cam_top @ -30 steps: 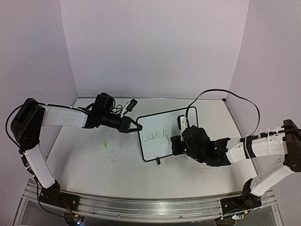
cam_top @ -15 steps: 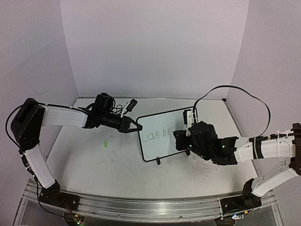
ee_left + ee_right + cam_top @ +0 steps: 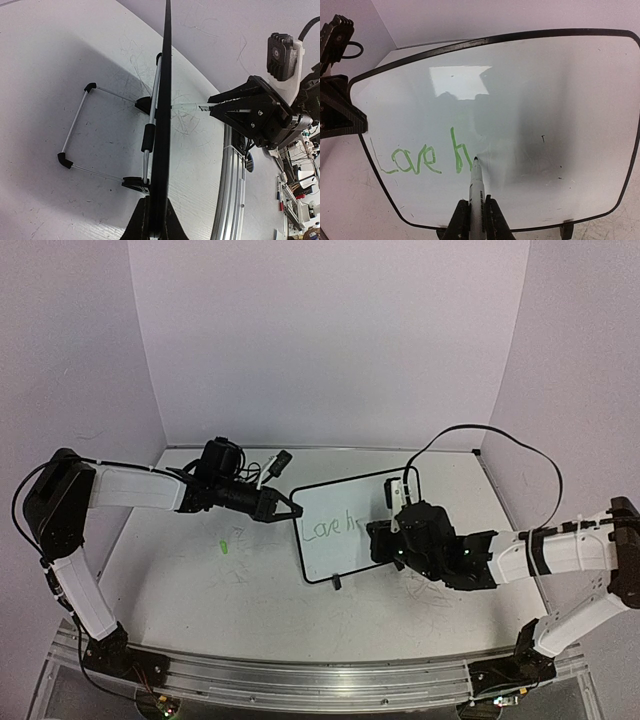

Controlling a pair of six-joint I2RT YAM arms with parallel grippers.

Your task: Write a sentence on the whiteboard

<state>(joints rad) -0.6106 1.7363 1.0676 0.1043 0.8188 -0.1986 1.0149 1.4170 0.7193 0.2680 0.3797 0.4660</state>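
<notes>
The whiteboard (image 3: 335, 502) stands tilted at mid-table, black-framed, with green "Love h" (image 3: 427, 159) written on it. My left gripper (image 3: 291, 511) is shut on the board's left edge; in the left wrist view the board (image 3: 165, 75) runs edge-on up from between the jaws (image 3: 156, 221). My right gripper (image 3: 477, 214) is shut on a white marker (image 3: 477, 186). The marker's tip touches the board just right of the "h". From the left wrist view, the marker (image 3: 192, 106) pokes out of the right gripper (image 3: 220, 107) against the board face.
A wire stand (image 3: 75, 132) props the board from behind. The white tabletop (image 3: 200, 590) is scribbled, with a green mark (image 3: 225, 546). Walls close in the back and sides. An aluminium rail (image 3: 300, 680) runs along the near edge. The right arm's cable (image 3: 480, 440) loops above.
The right gripper with the marker shifted slightly right and up, then back left. The board's lower foot is still in the same place. The left arm has not moved.
</notes>
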